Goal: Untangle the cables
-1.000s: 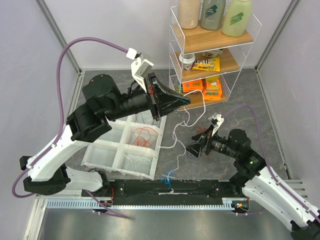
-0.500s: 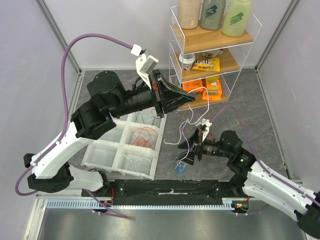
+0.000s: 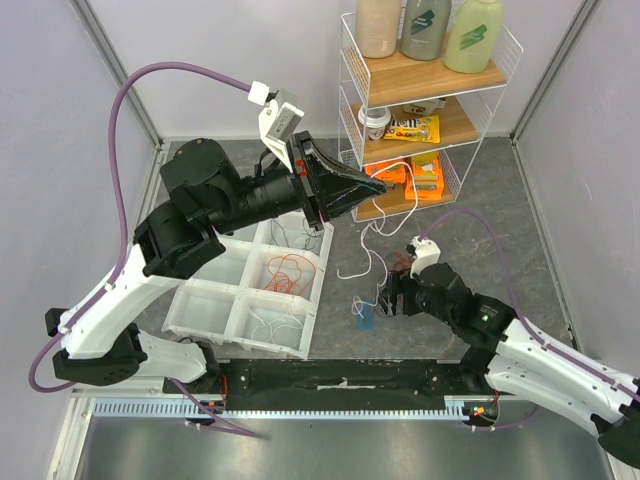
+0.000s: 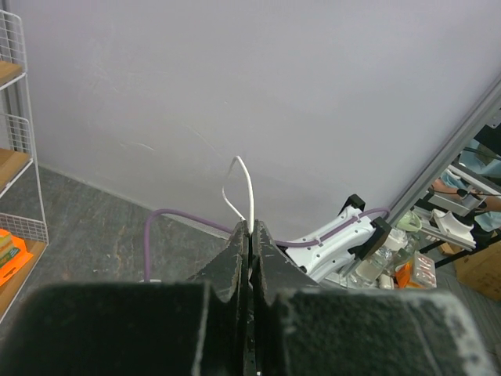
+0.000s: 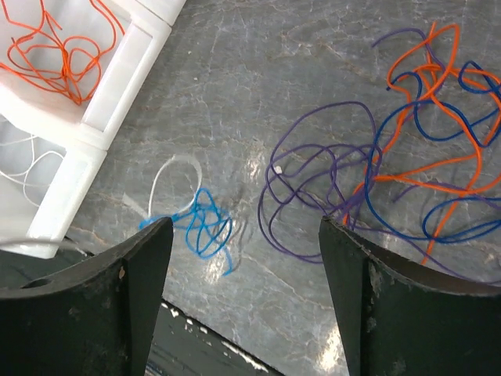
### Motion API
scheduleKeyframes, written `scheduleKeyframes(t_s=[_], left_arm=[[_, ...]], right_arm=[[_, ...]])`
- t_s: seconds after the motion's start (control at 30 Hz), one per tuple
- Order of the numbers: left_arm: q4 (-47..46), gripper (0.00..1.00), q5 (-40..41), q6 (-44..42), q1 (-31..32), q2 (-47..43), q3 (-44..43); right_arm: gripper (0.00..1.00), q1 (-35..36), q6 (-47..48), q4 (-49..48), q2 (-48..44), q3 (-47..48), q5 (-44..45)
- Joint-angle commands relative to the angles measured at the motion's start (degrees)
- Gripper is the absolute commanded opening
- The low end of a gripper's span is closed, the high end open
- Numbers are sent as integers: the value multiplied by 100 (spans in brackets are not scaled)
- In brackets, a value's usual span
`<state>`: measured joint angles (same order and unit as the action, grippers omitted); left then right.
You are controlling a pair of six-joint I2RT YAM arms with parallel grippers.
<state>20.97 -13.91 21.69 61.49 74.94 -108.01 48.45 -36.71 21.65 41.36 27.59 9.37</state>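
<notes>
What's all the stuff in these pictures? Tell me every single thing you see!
white cable: one, white, pinched in the left claw and hanging from it
purple wire: one, purple, on the grey table
orange and blue wires: one tangle, beside the purple wire
blue coil: one, light blue, on the table near the tray
tray: one, white, left side of the table
orange bunch: one, in a tray box
white bunch: one, in another tray box
shelf rack: one, white wire with wooden boards, at the back
bottles: three, top shelf
snack packs: several, yellow and orange, lower shelves
hoses: two, purple, on the arms
left claw: black, shut
right claw: black, open above the table wires
</notes>
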Motion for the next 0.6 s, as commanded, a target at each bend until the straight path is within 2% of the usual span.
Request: scheduleKeyframes(t_s=[0.0, 0.13, 0.23, 0.37, 0.43, 0.57], left_arm=[[-67, 2, 117, -218, 3, -120, -133], [-41, 2, 117, -227, 3, -111, -142], [-5, 2, 169, -244, -6, -128, -142], [12, 2, 187, -280, -6, -111, -151], [30, 2, 187, -271, 3, -120, -151], [39, 2, 152, -245, 3, -128, -142]], right_arm=[[83, 33, -30, 681, -278, 456, -49], [82, 95, -336, 1392, -217, 957, 336], [82, 112, -162, 1737, -120, 1335, 155], [84, 104, 550, 1176, -147, 1266, -1293], [84, 104, 735, 1070, -50, 1319, -1690], [84, 112, 815, -158, -137, 880, -2448]])
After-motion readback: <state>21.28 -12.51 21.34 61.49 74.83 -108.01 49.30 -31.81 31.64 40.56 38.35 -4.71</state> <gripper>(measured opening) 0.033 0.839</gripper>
